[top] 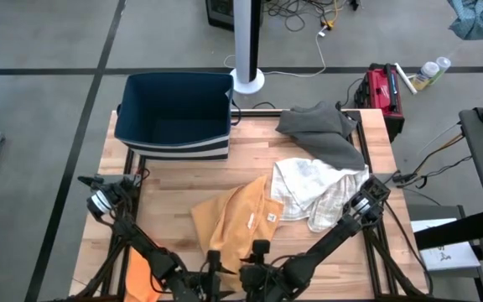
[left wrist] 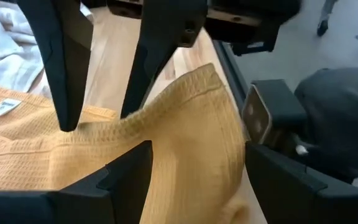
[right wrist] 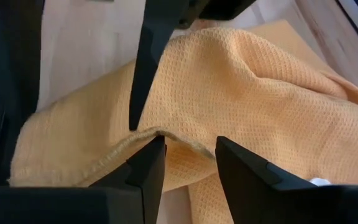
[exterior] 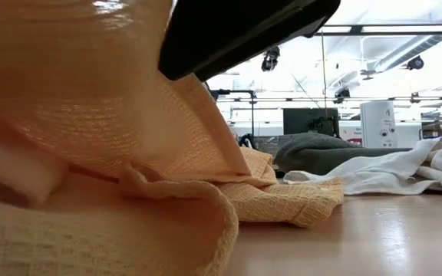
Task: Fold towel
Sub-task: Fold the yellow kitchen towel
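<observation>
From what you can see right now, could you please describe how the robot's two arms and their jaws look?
Both the left arm and the right arm are dark and slender, each with a bulkier joint carrying silver metal parts near the table's side. The left gripper and right gripper have matte black, flat, angular jaws that taper toward their tips. No markings show.

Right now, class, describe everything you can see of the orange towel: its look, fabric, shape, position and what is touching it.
The orange towel is a waffle-weave cloth with a hemmed edge and a small white label. It lies crumpled, not yet folded, on the wooden table near its front edge, its far side against the white towel. Both grippers are at its near edge: the left gripper stands open astride a raised fold, and the right gripper has the hem between its fingers.
</observation>
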{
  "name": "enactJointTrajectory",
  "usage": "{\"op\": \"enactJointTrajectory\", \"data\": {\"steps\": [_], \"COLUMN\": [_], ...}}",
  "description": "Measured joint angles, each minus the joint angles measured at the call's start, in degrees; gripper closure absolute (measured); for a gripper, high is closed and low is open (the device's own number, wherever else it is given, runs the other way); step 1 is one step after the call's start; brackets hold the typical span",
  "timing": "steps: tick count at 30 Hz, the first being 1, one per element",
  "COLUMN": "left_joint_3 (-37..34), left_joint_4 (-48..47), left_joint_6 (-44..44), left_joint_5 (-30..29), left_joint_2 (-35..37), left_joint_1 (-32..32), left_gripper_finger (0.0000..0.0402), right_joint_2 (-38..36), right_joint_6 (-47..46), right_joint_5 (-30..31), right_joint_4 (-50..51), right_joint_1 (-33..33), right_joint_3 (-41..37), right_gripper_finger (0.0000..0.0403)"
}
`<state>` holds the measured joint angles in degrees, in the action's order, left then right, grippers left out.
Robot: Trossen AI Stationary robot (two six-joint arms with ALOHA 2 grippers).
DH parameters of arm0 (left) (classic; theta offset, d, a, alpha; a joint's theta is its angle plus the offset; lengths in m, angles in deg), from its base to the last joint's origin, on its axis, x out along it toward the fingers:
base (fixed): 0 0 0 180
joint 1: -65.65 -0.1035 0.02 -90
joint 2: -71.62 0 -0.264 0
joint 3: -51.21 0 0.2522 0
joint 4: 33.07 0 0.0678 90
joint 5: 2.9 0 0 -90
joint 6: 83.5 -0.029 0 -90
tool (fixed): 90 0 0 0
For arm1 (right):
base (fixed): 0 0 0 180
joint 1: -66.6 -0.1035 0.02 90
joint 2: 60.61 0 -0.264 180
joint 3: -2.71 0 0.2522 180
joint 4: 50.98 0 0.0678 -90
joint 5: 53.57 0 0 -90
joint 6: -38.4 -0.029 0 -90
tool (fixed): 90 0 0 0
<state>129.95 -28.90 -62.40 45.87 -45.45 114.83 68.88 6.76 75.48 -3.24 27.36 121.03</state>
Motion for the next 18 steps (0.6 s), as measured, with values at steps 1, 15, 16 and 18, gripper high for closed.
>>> {"op": "enactJointTrajectory", "data": {"steps": [1,15,16,18], "left_joint_3": [-0.01,-0.12,-0.12,-0.12], "left_joint_4": [0.37,-5.01,-6.27,-9.21], "left_joint_6": [0.17,3.48,3.51,3.59], "left_joint_5": [0.0,-2.61,-2.61,-2.48], "left_joint_2": [-0.3,0.14,0.56,1.92], "left_joint_1": [-0.41,-2.21,-2.21,-1.94], "left_gripper_finger": [0.0157,0.0345,0.0372,0.0389], "right_joint_2": [0.0,-0.25,-0.5,-1.28], "right_joint_6": [-0.66,-1.72,-1.74,-2.71], "right_joint_5": [-0.01,-0.09,-0.09,-0.03], "right_joint_4": [0.01,0.84,1.65,5.04], "right_joint_1": [0.1,-0.17,-0.27,-0.74], "right_joint_3": [0.0,-0.04,0.0,0.92], "right_gripper_finger": [0.0263,0.0262,0.0263,0.0266]}}
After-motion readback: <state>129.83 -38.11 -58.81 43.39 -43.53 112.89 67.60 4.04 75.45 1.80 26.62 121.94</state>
